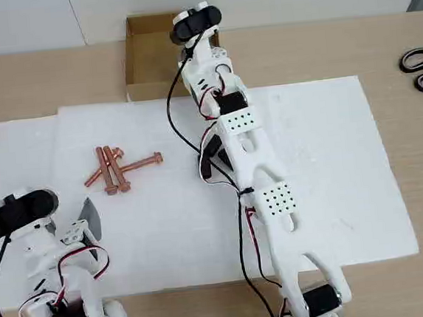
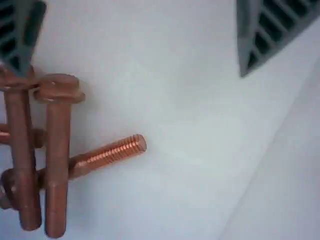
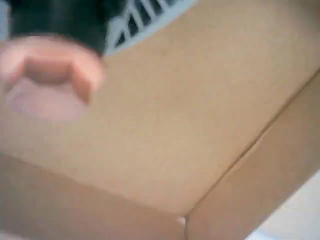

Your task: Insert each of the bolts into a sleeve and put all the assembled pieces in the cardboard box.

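Several copper bolts [image 1: 116, 167] lie in a loose pile on the white foam sheet [image 1: 323, 163]. My left gripper [image 1: 84, 223] hangs a little in front of them, open and holding nothing. In the left wrist view the bolts [image 2: 55, 155] lie below the left gripper [image 2: 132, 70], beside one of its grey fingers [image 2: 22, 30]. My right arm stretches across the sheet, its gripper [image 1: 196, 47] over the cardboard box [image 1: 143, 57]. In the right wrist view a blurred bolt head [image 3: 50, 75] in a black sleeve [image 3: 60, 20] sits beside a grey finger [image 3: 142, 20], above the box floor [image 3: 165, 135].
Black scissors [image 1: 422, 67] lie on the wooden table at the far right. The right arm's long white links [image 1: 261, 176] cross the middle of the foam sheet. Bare foam lies to the right of that arm.
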`<state>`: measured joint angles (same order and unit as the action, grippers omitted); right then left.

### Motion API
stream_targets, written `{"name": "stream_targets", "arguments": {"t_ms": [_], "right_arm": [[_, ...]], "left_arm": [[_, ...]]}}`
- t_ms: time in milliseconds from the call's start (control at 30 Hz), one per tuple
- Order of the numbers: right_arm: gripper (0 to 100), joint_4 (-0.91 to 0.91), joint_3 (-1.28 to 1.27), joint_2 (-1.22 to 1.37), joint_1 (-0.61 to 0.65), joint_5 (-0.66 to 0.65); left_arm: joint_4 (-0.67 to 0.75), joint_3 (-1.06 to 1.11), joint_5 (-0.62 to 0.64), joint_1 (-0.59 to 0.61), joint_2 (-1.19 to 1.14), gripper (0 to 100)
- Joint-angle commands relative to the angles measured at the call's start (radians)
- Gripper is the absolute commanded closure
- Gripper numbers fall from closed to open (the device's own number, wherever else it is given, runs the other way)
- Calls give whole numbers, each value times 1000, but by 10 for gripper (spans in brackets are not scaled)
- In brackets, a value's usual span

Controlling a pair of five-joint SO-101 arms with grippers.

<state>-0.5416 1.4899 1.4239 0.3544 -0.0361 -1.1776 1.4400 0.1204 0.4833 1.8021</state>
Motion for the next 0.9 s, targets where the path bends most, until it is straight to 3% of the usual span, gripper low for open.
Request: {"name": "stream_targets", "arguments": {"t_ms": [0,367,867], "right_arm": [[860,24,72,-18,-12,-14],[817,7,107,-47,-33,-15],[818,-642,192,-587,-91,-14]], "left_arm": [[0,-4,-5,8,8,744],[0,-4,-5,8,8,744],[0,-4,-5,6,8,744]]}}
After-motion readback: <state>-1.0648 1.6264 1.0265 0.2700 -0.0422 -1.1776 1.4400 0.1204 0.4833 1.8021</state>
